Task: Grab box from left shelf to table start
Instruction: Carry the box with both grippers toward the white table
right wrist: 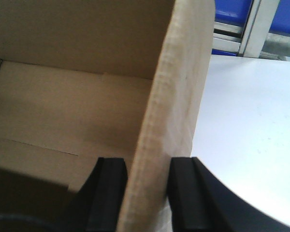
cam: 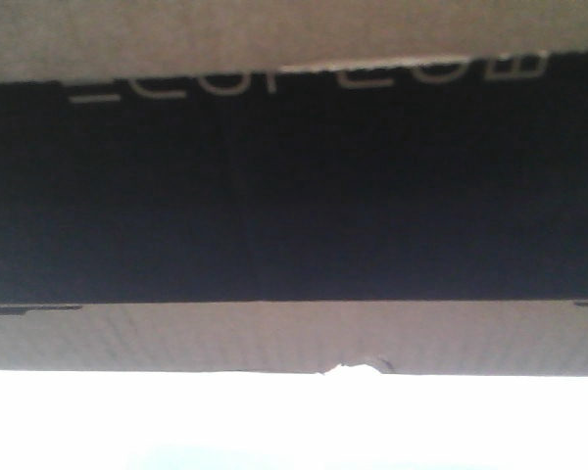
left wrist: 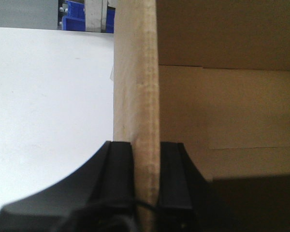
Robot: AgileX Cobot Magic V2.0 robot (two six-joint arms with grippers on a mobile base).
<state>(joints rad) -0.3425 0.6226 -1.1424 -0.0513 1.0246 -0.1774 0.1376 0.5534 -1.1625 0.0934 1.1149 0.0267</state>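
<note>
Left end effector (left wrist: pixel 146 147) clamps left wall of open ECOFLOW cardboard box (cam: pixel 294 196); right end effector (right wrist: pixel 146 164) clamps opposite wall. Box spans crosswise between arms, white desk (cam: pixel 294 431) directly beneath; contact unclear.

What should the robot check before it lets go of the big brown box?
1. The left gripper pinches a wall of the box: ok.
2. The right gripper pinches the opposite wall: ok.
3. The table lies beside and below the box on both sides: ok.
4. The box bottom rests on the table: cannot tell; the front view shows its edge against white, with no clear gap.
5. Nothing loose inside the box: cannot tell; part is in shadow.
6. The blue bins stand beyond the table, away from the box: ok.
</note>
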